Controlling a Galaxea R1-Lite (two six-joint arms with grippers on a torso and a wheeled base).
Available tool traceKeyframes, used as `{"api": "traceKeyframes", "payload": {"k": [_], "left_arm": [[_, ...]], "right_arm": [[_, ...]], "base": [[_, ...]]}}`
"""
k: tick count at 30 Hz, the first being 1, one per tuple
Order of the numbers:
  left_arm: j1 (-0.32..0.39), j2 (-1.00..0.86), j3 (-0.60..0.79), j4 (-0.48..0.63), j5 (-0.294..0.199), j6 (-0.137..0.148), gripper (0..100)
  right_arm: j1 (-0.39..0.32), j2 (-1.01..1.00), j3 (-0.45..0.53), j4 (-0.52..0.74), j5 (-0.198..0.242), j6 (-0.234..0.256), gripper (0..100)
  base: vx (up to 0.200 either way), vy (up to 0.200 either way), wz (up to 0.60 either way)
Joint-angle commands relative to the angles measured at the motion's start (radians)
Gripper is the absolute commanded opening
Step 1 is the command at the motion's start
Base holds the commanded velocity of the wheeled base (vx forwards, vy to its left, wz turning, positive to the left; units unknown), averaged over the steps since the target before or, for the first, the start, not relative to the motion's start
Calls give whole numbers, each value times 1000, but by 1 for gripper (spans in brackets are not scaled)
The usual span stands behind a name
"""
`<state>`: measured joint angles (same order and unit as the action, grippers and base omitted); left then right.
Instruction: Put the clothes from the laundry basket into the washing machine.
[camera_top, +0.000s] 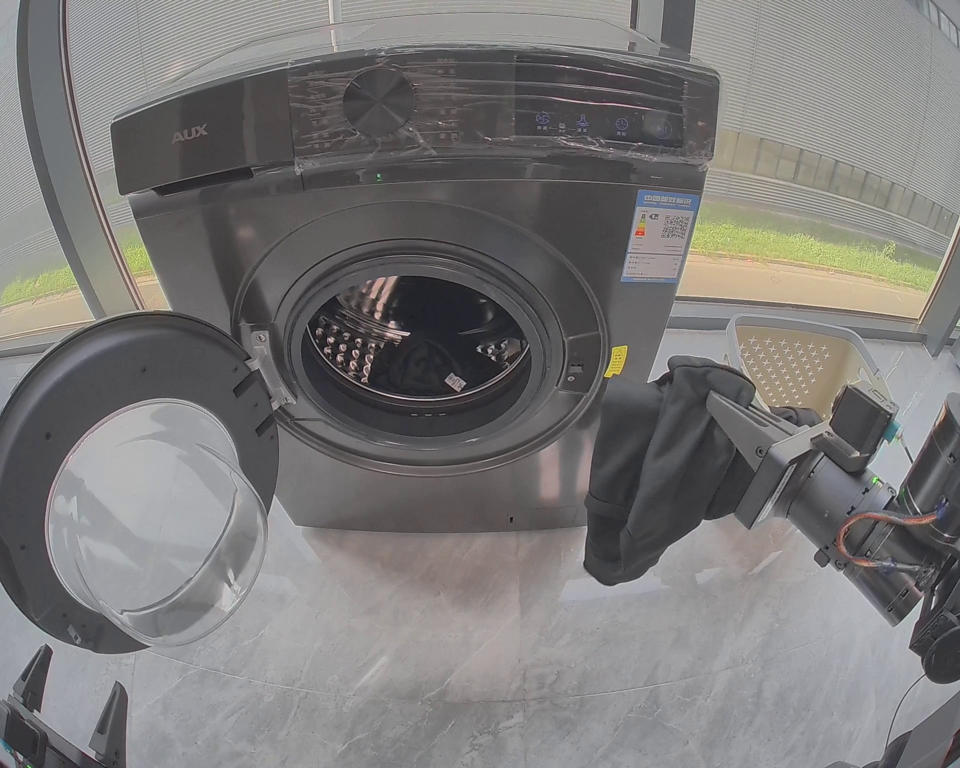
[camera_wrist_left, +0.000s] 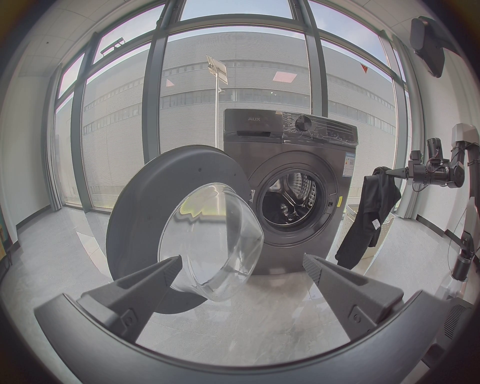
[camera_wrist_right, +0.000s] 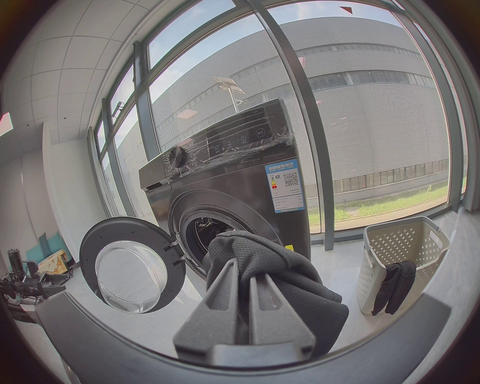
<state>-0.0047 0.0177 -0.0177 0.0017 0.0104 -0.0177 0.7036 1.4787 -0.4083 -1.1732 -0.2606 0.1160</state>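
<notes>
Right hand (camera_top: 716, 404) clamped on a dark garment (camera_top: 650, 470), which hangs in the air just right of the washing machine (camera_top: 420, 200) front, near the laundry basket (camera_top: 800, 360). Machine door (camera_top: 130, 480) open. Left hand (camera_wrist_left: 241, 261) low, fingers apart, holding nothing. Another dark garment (camera_wrist_right: 395, 292) draped over the basket rim.

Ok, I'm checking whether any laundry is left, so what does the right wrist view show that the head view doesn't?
Right wrist view: a draped garment, dark, hanging over the front rim of the laundry basket.
Head view: the inside of the drum, with dark clothes lying in it.
Both: the washing machine with its door swung open, and the right gripper shut on the held garment, which hangs beside the opening.
</notes>
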Motion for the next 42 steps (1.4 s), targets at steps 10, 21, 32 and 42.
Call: {"api": "traceKeyframes", "payload": {"k": [10, 21, 32, 42], "left_arm": [[0, -18, 15, 0, 0, -2, 100], [0, -18, 15, 0, 0, -2, 100], [2, -18, 16, -3, 3, 12, 100], [3, -18, 18, -3, 0, 42, 100]], "right_arm": [[0, 2, 5, 0, 0, 2, 0], [2, 3, 8, 1, 1, 14, 0], [16, 26, -4, 4, 17, 11, 0], [83, 61, -40, -2, 43, 14, 0]], "base": [[-120, 0, 0], [0, 109, 0], [0, 109, 0], [0, 0, 0]]}}
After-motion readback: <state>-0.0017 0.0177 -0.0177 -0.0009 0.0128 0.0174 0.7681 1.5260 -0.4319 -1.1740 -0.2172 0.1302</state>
